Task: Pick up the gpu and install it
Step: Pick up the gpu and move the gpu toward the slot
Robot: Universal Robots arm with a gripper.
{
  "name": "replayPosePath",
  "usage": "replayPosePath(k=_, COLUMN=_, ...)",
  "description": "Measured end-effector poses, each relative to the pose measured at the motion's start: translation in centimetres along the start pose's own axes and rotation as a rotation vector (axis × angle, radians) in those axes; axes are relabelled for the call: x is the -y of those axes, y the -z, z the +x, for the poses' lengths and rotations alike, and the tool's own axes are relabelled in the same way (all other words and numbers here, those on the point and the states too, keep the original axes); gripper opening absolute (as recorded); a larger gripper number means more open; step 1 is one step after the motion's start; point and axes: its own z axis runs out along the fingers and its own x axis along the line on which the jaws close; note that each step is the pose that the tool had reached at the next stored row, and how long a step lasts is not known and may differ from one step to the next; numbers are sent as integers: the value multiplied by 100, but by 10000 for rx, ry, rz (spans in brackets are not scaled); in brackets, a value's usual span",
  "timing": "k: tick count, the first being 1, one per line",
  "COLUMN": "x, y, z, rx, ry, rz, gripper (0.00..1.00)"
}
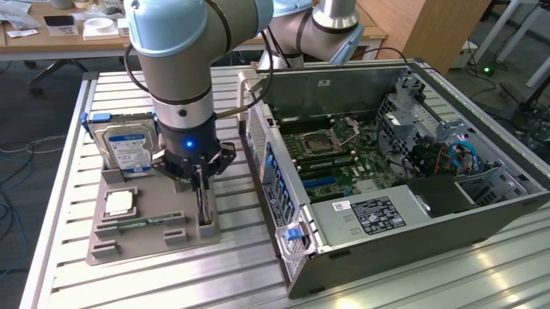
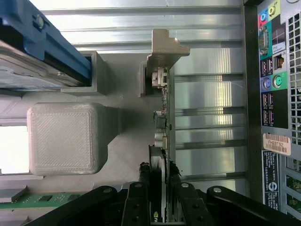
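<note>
The gpu [image 1: 203, 207] stands on its long edge in a slot at the exterior view's right side of a grey holder tray [image 1: 146, 244]. My gripper [image 1: 199, 183] is straight above it, with its black fingers down over the card's top edge. In the wrist view the gpu [image 2: 162, 117] runs away from me as a thin edge with small parts on it. My gripper [image 2: 159, 190] has one finger on each face of the card, pressed against it. The card still sits in the tray.
On the same tray are a blue-labelled hard drive [image 1: 129, 149], a CPU [image 1: 118, 203] and a green RAM stick [image 1: 148, 222]. The open computer case [image 1: 481, 212] lies at the exterior view's right, motherboard [image 1: 344, 161] exposed; its rear ports [image 2: 273, 94] are close beside the gpu.
</note>
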Motion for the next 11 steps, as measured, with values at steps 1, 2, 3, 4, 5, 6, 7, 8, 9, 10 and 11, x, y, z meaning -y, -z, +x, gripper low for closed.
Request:
replayPosePath(k=1, x=0, y=0, z=0, rx=-8, ry=142, rz=-5, gripper=26)
replayPosePath(k=2, x=0, y=0, z=-1, rx=-12, ry=224, rz=-7, gripper=26)
replayPosePath(k=3, x=0, y=0, z=-1, rx=-13, ry=230, rz=-8, gripper=26)
replayPosePath(k=4, x=0, y=-1, z=-1, rx=-13, ry=231, rz=-8, gripper=26)
replayPosePath(k=5, x=0, y=-1, z=-1, rx=-13, ry=232, rz=-8, gripper=26)
replayPosePath(k=6, x=0, y=-1, z=-1, rx=-13, ry=232, rz=-8, gripper=26)
replayPosePath(k=7, x=0, y=-1, z=-1, rx=-13, ry=232, rz=-8, gripper=26)
replayPosePath(k=8, x=0, y=0, z=-1, rx=-13, ry=231, rz=-9, gripper=26)
replayPosePath(k=9, x=0, y=2, z=-1, rx=-10, ry=231, rz=-12, gripper=26)
replayPosePath(k=10, x=-1, y=10, z=-1, rx=-10, ry=232, rz=-12, gripper=26)
replayPosePath(k=11, x=-1, y=23, z=-1, rx=-13, ry=231, rz=-8, gripper=26)
